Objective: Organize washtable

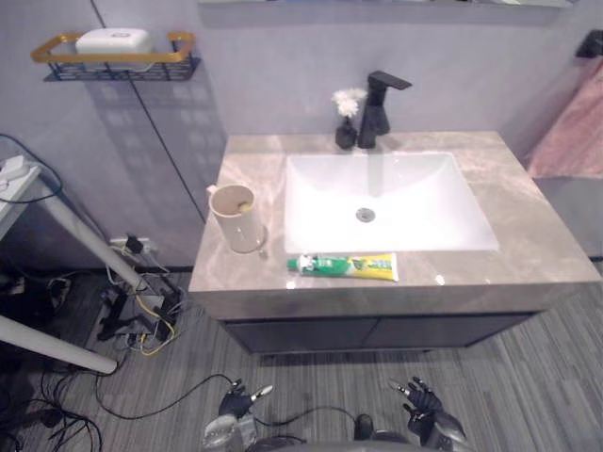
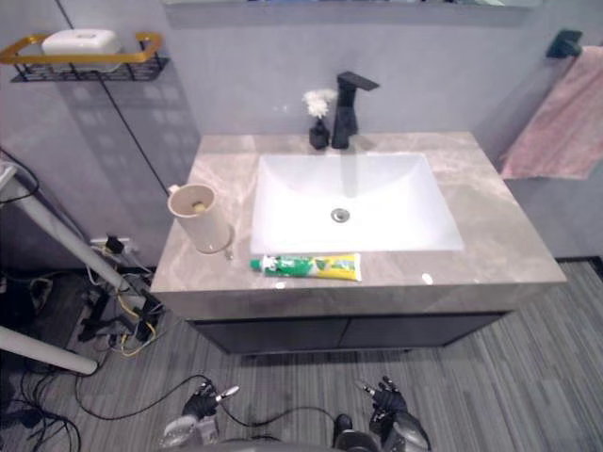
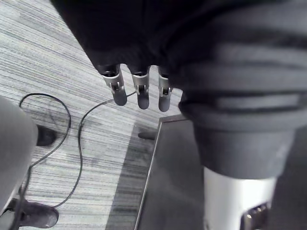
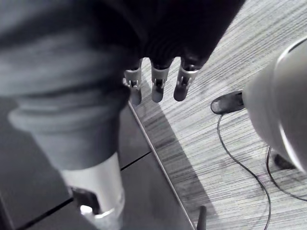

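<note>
Left hand (image 1: 234,405) and right hand (image 1: 424,407) low, fingers loosely extended, toothpaste tube (image 1: 342,266) lying crosswise, cap leftward

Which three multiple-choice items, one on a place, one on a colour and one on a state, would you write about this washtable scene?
1. Where does the green and yellow toothpaste tube lie?
A. on the grey-beige stone counter, in front of the white rectangular sink
B. inside the sink
C. upright behind the sink

2. What colour is the angular metal faucet?
A. gold
B. black
C. white

3. What state are the left robot hand and the right robot hand in?
A. shut, holding nothing
B. shut on the tube
C. open, holding nothing

Answers:
1 A: the tube lies flat along the counter's front edge.
2 B: the faucet is dark against the pale wall.
3 C: both wrist views show straight fingers with nothing in them.
</note>
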